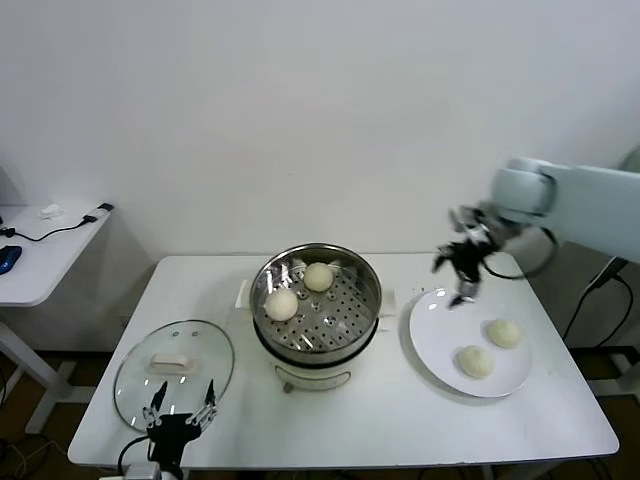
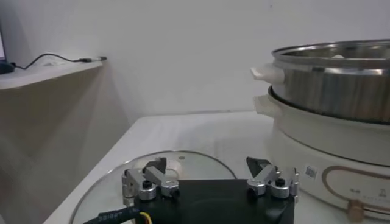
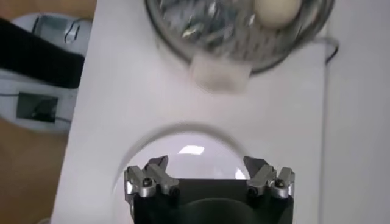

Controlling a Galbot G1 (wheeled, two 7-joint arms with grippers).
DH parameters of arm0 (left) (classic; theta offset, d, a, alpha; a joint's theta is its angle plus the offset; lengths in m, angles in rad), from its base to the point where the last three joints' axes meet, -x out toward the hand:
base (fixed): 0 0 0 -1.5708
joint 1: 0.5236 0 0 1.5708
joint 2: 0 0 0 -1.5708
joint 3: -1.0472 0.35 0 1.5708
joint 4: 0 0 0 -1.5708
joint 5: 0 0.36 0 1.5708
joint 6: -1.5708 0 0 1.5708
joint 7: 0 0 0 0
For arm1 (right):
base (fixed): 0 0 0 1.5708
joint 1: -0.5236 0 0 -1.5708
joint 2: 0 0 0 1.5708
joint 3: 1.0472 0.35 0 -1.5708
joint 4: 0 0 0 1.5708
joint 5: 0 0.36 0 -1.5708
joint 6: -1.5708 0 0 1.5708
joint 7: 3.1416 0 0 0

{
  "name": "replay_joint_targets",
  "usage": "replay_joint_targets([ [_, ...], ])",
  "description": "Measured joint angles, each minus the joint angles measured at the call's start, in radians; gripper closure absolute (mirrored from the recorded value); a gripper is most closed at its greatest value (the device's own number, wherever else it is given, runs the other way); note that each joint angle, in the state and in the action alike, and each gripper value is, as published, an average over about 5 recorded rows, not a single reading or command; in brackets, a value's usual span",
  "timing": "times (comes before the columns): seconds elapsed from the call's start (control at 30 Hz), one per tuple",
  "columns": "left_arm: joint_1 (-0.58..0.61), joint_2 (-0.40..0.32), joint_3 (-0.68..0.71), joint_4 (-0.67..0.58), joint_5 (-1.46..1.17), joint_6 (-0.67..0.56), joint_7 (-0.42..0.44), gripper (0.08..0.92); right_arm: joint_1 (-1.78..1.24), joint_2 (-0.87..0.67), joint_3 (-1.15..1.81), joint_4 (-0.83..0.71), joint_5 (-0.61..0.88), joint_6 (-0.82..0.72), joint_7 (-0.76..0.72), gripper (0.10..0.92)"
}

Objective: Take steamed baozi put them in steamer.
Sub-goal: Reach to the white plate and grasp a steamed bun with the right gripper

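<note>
Your left gripper (image 1: pixel 181 412) is waiting at the near edge of the bench (image 1: pixel 350 430), fingers (image 2: pixel 149 182) wide open and empty, over the glass lid (image 1: pixel 140 375). Your right gripper (image 1: pixel 463 268) is hanging above the far edge of the plate (image 1: pixel 435 335), fingers (image 3: pixel 146 179) wide apart, holding nothing. Two baozi (image 1: pixel 489 346) are lying on the plate. Two are sitting in the steamer (image 1: pixel 365 290).

Table (image 1: pixel 350 425): white, rectangular, under everything.
Glass lid (image 1: pixel 175 372): round, white handle, lying flat at 8 o'clock on the table.
White plate (image 1: pixel 440 345): at 3 o'clock.
Side desk (image 1: pixel 40 260): at 9 o'clock, carrying cables.
</note>
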Motion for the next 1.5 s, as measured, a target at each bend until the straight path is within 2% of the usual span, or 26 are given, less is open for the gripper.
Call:
replay_joint_targets([
  [0.43, -0.002, -0.005, -0.011, 0.013, 0.001, 0.006, 0.000, 0.177, -0.292, -0.096, 0.169, -0.061, -0.175, -0.026, 0.040, 0.203],
  [1.0, -0.007, -0.002, -0.011, 0.028, 0.004, 0.006, 0.000, 0.177, -0.577, -0.084, 0.375, -0.129, -0.241, -0.081, 0.139, 0.204],
  [1.1, -0.008, -0.001, -0.009, 0.028, 0.004, 0.006, 0.000, 0.177, -0.594, -0.087, 0.397, -0.128, -0.243, -0.084, 0.149, 0.231],
  [1.33, -0.008, -0.001, -0.004, 0.024, 0.008, 0.006, 0.000, 0.177, -0.613, -0.094, 0.431, -0.117, -0.248, -0.084, 0.154, 0.398],
  [1.5, -0.004, -0.003, -0.001, 0.016, 0.010, 0.006, 0.000, 0.177, -0.603, -0.103, 0.436, -0.109, -0.265, -0.070, 0.139, 0.421],
])
